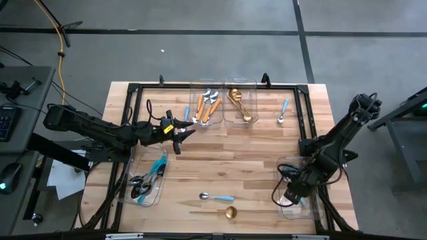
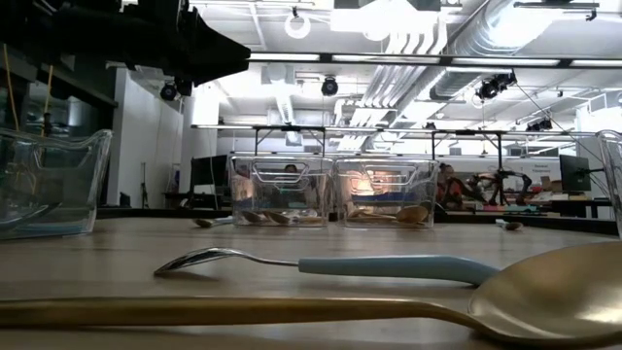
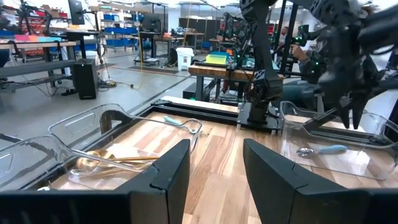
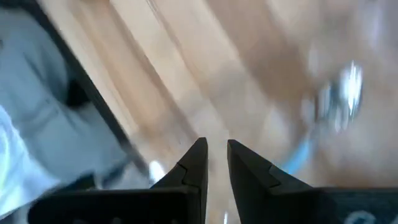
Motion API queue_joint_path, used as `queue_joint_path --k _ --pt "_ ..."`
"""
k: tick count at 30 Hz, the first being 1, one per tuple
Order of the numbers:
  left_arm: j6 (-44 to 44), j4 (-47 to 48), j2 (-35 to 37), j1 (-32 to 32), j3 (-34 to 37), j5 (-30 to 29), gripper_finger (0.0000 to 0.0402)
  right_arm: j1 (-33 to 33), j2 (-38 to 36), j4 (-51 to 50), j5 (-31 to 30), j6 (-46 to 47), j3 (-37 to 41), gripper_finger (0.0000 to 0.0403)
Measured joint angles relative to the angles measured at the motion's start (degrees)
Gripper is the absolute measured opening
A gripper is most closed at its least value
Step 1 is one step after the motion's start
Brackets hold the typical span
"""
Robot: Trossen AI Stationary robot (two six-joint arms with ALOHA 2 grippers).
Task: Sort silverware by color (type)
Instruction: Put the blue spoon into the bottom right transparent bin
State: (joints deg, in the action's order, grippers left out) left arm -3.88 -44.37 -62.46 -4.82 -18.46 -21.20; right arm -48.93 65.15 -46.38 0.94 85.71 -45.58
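My right gripper (image 1: pixel 292 198) (image 4: pixel 216 152) points down above a clear bin (image 1: pixel 285 167) at the near right. Its fingers stand a narrow gap apart with nothing between them. A light-blue-handled spoon (image 3: pixel 321 150) (image 4: pixel 333 106) lies on that bin's floor. My left gripper (image 1: pixel 181 131) (image 3: pixel 215 167) hovers open and empty, pointing level, over the table's left middle. On the bare wood lie a light-blue spoon (image 1: pixel 217 197) (image 2: pixel 321 263) and a gold spoon (image 1: pixel 221 213) (image 2: pixel 408 311) near the front edge, and another light-blue spoon (image 1: pixel 283 111) at the far right.
Two clear bins stand at the far middle, one with orange-handled spoons (image 1: pixel 207 104), one with gold ones (image 1: pixel 241 104). A bin at the near left (image 1: pixel 148 181) holds dark-headed, blue-handled pieces. A black frame (image 1: pixel 301 93) rims the table. Bare wood lies in the middle.
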Motion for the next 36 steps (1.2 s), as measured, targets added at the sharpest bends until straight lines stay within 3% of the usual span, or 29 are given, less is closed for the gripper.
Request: queue_joint_path --k 5,11,13,17,21,24,32,36 --pt "0.01 -0.01 0.00 0.00 0.00 0.01 0.0140 0.60 0.02 0.78 -21.52 -16.72 -3.06 0.0047" --pt "0.56 -0.01 0.00 0.02 0.00 -0.01 0.0140 5.00 0.04 4.79 -41.74 -36.42 -3.89 0.0047" --pt "0.59 -0.03 0.00 0.02 0.00 -0.01 0.0140 7.29 0.05 6.10 -46.08 -41.71 -3.89 0.0047" --pt "1.01 -0.03 0.00 0.02 0.00 -0.01 0.0140 13.23 0.00 7.20 -49.05 -47.23 -1.83 0.0047" --pt "1.05 -0.03 0.00 0.02 0.00 -0.01 0.0140 19.54 -0.83 8.28 -45.84 -49.95 2.56 0.0047" --pt "1.12 -0.11 0.00 0.02 0.00 -0.01 0.0140 22.94 -4.29 15.16 -40.73 -54.54 6.36 0.0047" --pt "2.01 -2.53 0.02 0.02 -0.04 -0.01 0.0140 32.74 -18.50 47.68 -27.30 -69.98 23.80 0.0047" --pt "2.49 -2.44 0.02 0.02 -0.04 -0.01 0.0140 38.99 -20.32 67.95 -20.65 -74.55 33.41 0.0047"
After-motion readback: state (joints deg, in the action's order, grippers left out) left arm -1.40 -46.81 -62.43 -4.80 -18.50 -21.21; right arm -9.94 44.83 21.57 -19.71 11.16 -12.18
